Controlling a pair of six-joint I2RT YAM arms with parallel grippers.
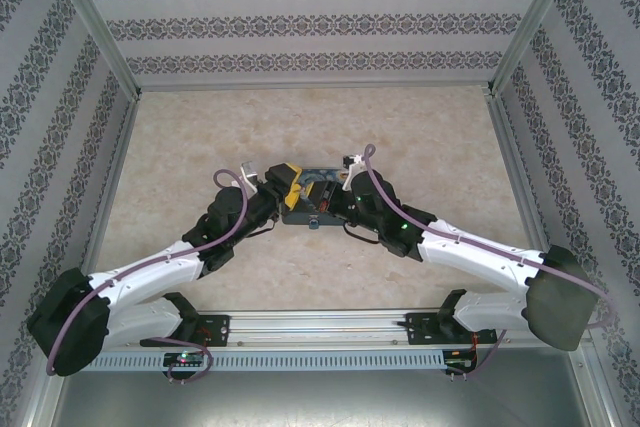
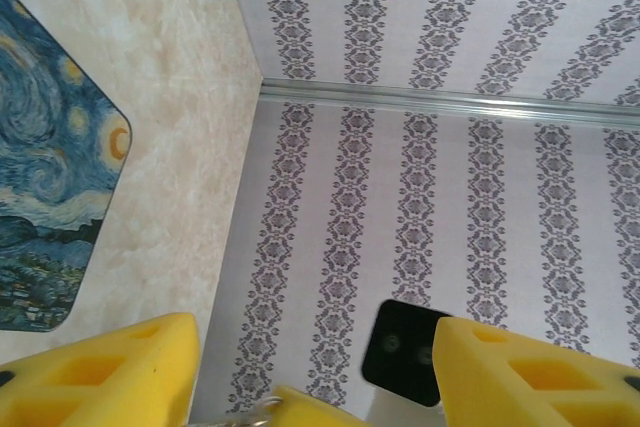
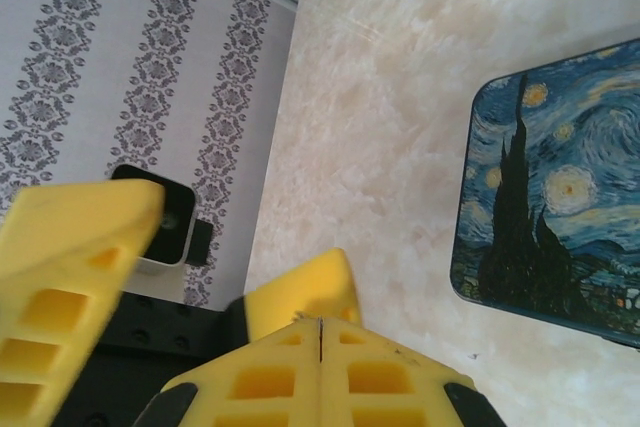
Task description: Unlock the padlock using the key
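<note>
My right gripper is shut, its yellow pads pressed flat together with a thin dark sliver in the seam. A small silvery ring of the key sticks out at that tip, between the part-open yellow fingers of my left gripper. The two grippers meet over the middle of the table, left gripper against right gripper. The padlock is hidden. The blue-and-yellow Starry Night case lies flat under the grippers, seen also as the case in the left wrist view and the case in the right.
Patterned walls enclose the beige marbled table on three sides, with metal frame posts at the corners. Each wrist view catches the other arm's black camera block, close by.
</note>
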